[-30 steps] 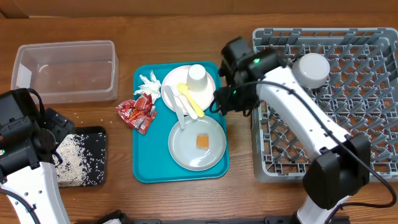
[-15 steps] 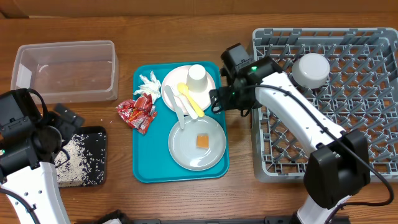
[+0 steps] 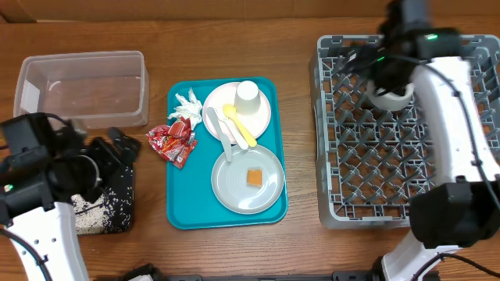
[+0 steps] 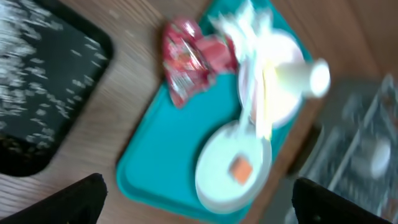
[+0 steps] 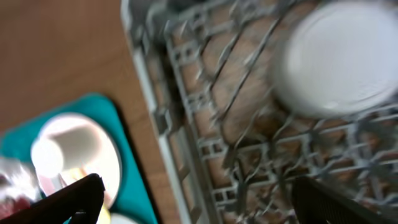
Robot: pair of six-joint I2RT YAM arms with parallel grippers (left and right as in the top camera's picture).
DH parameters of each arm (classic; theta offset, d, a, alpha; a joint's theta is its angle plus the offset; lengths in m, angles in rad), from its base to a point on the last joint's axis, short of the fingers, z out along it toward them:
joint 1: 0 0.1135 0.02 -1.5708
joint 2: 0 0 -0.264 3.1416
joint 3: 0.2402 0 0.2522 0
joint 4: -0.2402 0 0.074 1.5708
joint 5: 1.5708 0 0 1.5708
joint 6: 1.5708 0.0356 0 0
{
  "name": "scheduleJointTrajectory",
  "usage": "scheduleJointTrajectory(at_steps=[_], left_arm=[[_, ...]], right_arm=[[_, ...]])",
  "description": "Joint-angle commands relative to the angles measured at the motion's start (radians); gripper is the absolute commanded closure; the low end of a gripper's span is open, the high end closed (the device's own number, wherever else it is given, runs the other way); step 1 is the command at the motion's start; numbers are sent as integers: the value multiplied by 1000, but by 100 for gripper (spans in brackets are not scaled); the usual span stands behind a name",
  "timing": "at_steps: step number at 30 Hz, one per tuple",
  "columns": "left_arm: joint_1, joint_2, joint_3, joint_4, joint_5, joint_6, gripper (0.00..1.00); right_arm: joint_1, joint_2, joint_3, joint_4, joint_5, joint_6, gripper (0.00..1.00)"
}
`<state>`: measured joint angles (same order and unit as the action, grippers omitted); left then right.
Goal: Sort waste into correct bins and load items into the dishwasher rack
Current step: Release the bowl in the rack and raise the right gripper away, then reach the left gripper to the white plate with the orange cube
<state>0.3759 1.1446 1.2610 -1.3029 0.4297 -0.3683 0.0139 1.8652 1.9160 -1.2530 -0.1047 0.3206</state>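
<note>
Now the right gripper [image 5: 200, 200], released and empty, has swung from the teal tray [image 3: 187, 212] to the dishwasher rack [image 3: 375, 164] near its far edge, above the white bowl [image 5: 339, 56]. The cup [image 3: 248, 94] remains on the tray, still to be loaded.

No writing, label, brand, number or sign can be read in any view. The red wrappers [image 3: 173, 140], lying at the left edge of the teal tray [image 3: 183, 215], carry some pale print. It is too small to read from overhead and too blurred in the left wrist view.
</note>
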Motion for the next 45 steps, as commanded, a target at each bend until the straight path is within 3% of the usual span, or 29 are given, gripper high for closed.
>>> scheduleJointTrajectory(at_steps=[1,7,12,16,20,26,40,45], left_arm=[[-89,-6,-3,-21,88,138,2],[-347,-6,-24,-17,83,143,0],[-543,16,-107,39,-3,-4,0],[-678,78,-151,106,-12,-38,0],[-787,164,-151,130,-112,-114,3],[-833,283,-151,126,-229,-217,4],[-827,517,-151,205,-300,-241,4],[-824,570,-151,195,-299,-238,18]], right_arm=[[-66,-25,65,10,-5,10,0],[-149,-25,66,33,-3,21,0],[-173,-25,66,35,-13,34,0],[-174,-25,70,47,-13,51,0],[-174,-32,91,48,-12,51,0],[-177,-91,107,47,-13,51,0],[-177,-248,106,-44,84,50,0],[-177,-245,106,-59,85,50,0]])
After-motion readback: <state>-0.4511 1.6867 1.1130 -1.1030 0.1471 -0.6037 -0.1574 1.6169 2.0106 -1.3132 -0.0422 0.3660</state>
